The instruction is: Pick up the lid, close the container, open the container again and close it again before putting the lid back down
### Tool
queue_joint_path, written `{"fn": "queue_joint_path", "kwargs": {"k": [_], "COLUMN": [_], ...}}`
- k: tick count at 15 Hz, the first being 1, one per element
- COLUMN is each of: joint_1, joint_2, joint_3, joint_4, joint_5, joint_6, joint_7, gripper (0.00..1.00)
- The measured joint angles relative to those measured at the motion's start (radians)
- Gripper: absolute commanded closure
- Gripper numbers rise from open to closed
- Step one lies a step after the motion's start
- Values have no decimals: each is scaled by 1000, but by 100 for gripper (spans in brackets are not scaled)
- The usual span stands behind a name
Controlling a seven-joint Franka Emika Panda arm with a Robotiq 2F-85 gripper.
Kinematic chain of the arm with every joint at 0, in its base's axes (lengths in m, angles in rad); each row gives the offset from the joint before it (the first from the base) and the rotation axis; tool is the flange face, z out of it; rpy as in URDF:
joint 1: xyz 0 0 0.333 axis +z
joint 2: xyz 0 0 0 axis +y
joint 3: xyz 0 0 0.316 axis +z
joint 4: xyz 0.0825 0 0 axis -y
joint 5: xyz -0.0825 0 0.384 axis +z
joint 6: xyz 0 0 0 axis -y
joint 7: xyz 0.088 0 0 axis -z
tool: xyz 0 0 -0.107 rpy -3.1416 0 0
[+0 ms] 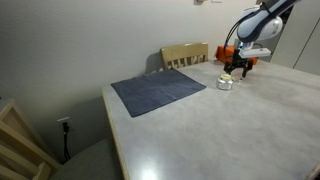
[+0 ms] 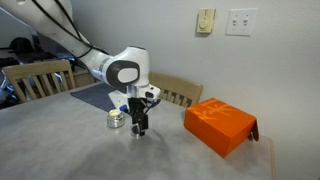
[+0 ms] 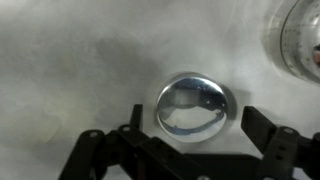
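Observation:
The lid [image 3: 192, 103], a thin shiny round disc, lies flat on the grey table in the wrist view. My gripper [image 3: 194, 114] is open, with one finger on each side of the lid and a gap on both sides. The container [image 3: 300, 35], a small clear jar, stands uncovered at the top right edge of the wrist view. In both exterior views the gripper [image 1: 240, 71] [image 2: 141, 128] is low over the table, right beside the jar [image 1: 224, 83] [image 2: 116, 120]. The lid shows as a small shiny disc under the fingers in the second exterior view.
An orange box [image 2: 218, 125] [image 1: 232, 50] lies on the table close to the gripper. A dark grey cloth [image 1: 158, 91] is spread on the table [image 1: 230, 130]. Wooden chairs [image 1: 185, 54] [image 2: 40, 78] stand at the table's edges.

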Motion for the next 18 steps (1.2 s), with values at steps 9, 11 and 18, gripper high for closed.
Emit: {"fn": "queue_joint_path", "kwargs": {"k": [9,11,18], "joint_1": [-27,-33,-37], "joint_2": [26,35,62], "joint_3": [7,11,15], "joint_4": [51,64,105], "joint_5": [36,43,46], "joint_6": [-51,-64,-120], "joint_7": [-32,-36,-39], "gripper": [0,0,0]}}
